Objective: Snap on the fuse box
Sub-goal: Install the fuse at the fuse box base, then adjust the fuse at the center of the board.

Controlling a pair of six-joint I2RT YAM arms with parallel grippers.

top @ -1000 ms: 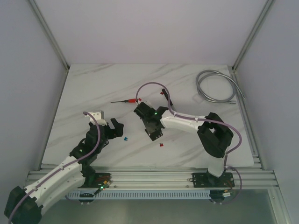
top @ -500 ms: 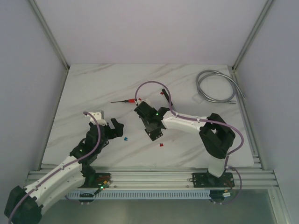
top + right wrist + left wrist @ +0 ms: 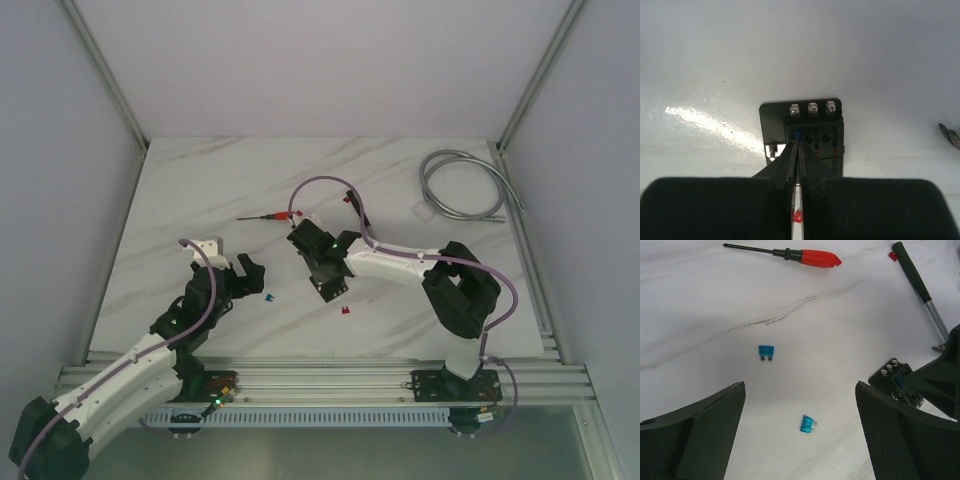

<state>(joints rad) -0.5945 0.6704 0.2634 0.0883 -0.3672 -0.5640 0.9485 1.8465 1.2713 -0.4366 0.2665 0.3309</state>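
Right wrist: black fuse box [image 3: 812,131], three screws [image 3: 812,107]

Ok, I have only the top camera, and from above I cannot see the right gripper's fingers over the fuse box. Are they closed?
Observer: The right wrist view shows the right gripper closed to a thin slit, right at a blue fuse in the fuse box. Whether it pinches that fuse I cannot tell.
Operator: And does the left gripper hold anything?
Observer: No. In the left wrist view the left gripper is wide open and empty.
Operator: I see one loose blue fuse near it. Are there more?
Observer: Two, both blue: a loose fuse ahead of the gripper, and a second loose fuse lower in the picture, between its fingers.
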